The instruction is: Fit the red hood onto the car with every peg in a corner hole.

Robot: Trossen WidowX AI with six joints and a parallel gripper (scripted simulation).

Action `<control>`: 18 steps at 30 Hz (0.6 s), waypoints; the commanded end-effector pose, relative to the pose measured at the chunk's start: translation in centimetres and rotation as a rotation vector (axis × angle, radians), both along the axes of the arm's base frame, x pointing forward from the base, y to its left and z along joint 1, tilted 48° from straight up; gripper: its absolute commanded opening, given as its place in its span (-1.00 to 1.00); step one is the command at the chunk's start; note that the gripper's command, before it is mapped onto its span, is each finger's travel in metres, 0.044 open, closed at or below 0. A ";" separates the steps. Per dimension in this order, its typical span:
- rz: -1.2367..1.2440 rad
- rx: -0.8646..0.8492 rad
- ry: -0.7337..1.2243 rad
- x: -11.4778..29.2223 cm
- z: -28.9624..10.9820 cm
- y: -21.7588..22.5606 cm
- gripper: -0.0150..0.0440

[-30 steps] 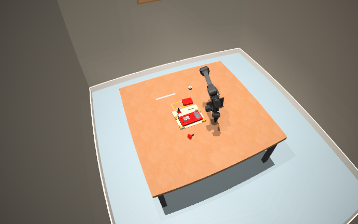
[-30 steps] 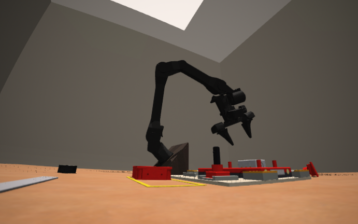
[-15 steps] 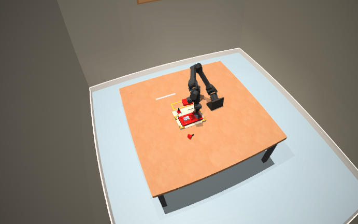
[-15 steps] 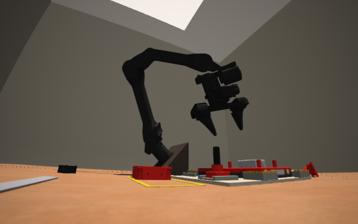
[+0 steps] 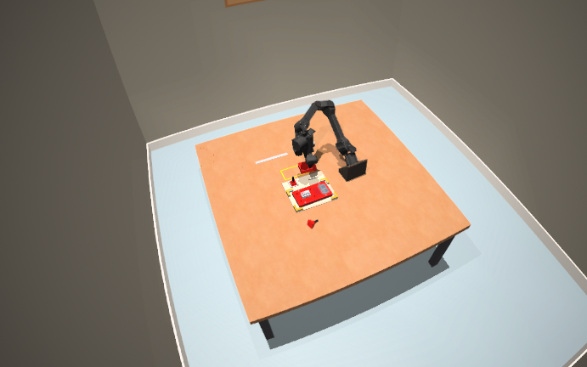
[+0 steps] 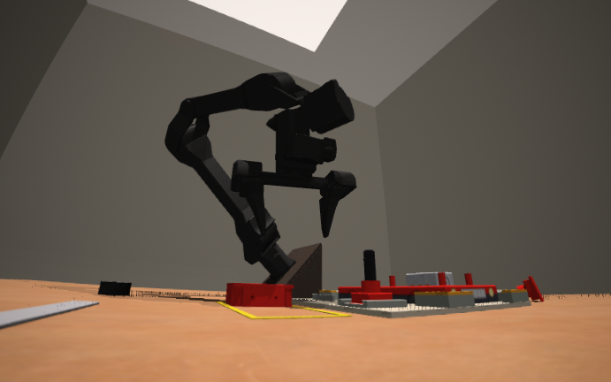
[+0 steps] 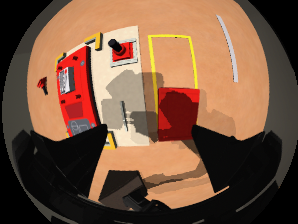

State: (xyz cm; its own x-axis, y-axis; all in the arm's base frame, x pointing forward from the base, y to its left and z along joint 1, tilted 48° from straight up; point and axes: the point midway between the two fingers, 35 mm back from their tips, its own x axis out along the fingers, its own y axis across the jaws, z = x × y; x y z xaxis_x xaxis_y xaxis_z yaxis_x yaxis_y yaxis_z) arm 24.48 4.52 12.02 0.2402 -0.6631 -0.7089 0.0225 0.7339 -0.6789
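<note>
The red hood (image 5: 307, 167) (image 6: 259, 294) (image 7: 178, 114) lies flat on the table beside the jig board (image 6: 393, 314) (image 7: 105, 75), partly over the yellow outline. My gripper (image 6: 294, 233) (image 7: 150, 129) is open and empty, pointing down above the hood and the board's near edge. In the wrist view the hood is off-centre, towards the right fingertip. The red chassis (image 5: 315, 196) (image 7: 86, 95) sits in the jig with the grey engine block (image 5: 305, 194) (image 6: 428, 278) (image 7: 66, 80) on its deck. Pegs stand up around the engine, one peg (image 6: 392, 280) at its left in the exterior view.
A black post on a red base (image 5: 293, 182) (image 6: 370, 286) (image 7: 121, 49) stands on the board. A yellow outline (image 6: 297, 317) (image 7: 170, 36) and a pale strip (image 5: 271, 158) (image 6: 32, 316) (image 7: 228, 45) are on the table. A red piece with a dark stem (image 5: 311, 223) (image 7: 42, 84) lies beyond the chassis.
</note>
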 end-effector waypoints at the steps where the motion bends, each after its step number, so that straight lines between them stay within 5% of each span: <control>1: 0.001 -0.066 0.054 -0.9 2.2 -3.8 1.00; 18: 0.001 -0.067 0.056 -0.8 2.0 -4.3 1.00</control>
State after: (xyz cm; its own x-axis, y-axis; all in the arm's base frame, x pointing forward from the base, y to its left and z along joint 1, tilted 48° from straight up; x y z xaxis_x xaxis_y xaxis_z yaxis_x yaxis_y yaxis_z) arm 23.75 0.51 14.22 0.2058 -0.7049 -0.6788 -0.0101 0.6921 -0.7217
